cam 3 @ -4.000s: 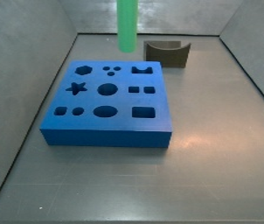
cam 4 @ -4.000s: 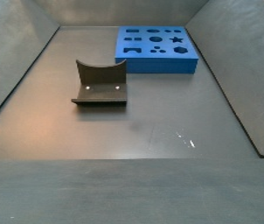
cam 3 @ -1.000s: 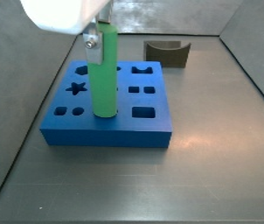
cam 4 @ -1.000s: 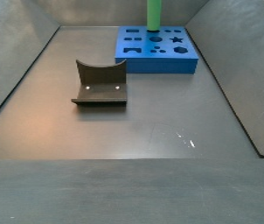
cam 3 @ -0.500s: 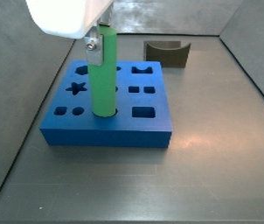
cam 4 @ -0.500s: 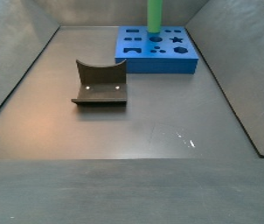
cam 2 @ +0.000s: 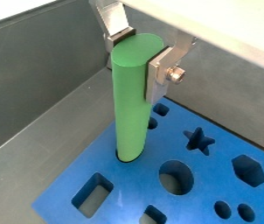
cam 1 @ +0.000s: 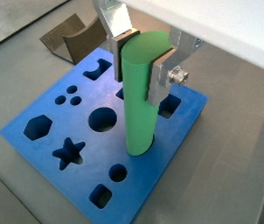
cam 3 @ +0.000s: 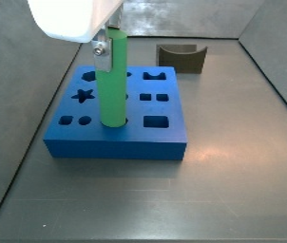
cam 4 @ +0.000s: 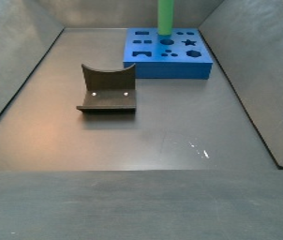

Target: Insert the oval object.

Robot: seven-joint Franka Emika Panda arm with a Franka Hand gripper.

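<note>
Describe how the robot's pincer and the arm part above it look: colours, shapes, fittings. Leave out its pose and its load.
The pincer above the blue block has two flat silver metal plates as fingers, thin and rectangular. A small screw or bolt head sticks out from one plate's side. In a side view a bulky white rounded housing sits above them. No cables or markings show.

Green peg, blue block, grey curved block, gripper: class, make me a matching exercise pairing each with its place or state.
Things:
1. green peg
2. blue block
3. grey curved block
4. gripper

Places or states:
A. lies flat, full of shaped holes
B. alone on the floor, apart from the block
C. upright, lower end at a hole
D. shut on the peg's upper part

Pairs: 1-C, 2-A, 3-B, 4-D
</note>
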